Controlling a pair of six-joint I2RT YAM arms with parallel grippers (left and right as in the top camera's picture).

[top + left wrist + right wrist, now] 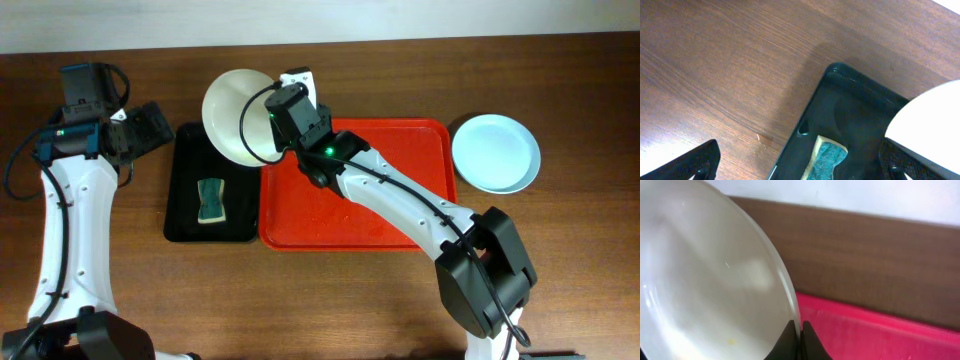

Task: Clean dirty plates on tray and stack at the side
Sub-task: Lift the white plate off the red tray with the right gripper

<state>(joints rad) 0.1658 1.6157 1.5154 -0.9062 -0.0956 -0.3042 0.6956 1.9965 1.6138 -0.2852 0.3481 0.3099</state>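
Left gripper [156, 128]: jaws wide apart, empty. Narrow black plastic tray [185, 205] with green sponge [210, 200]: just right of it. Round white shallow plate [232, 115]: tilted, rim pinched by closed right gripper [278, 140]. Large red-orange plastic tray [400, 140]: under that gripper. Round light blue plate [495, 152]: well right, on brown wooden counter [300, 300].

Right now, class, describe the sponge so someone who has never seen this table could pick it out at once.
Find the big red-orange tray; a narrower black tray lies beside it on its left. Inside lies the sponge: a small block, teal on top with a pale base, unlike the round white plate held over that tray's far end.
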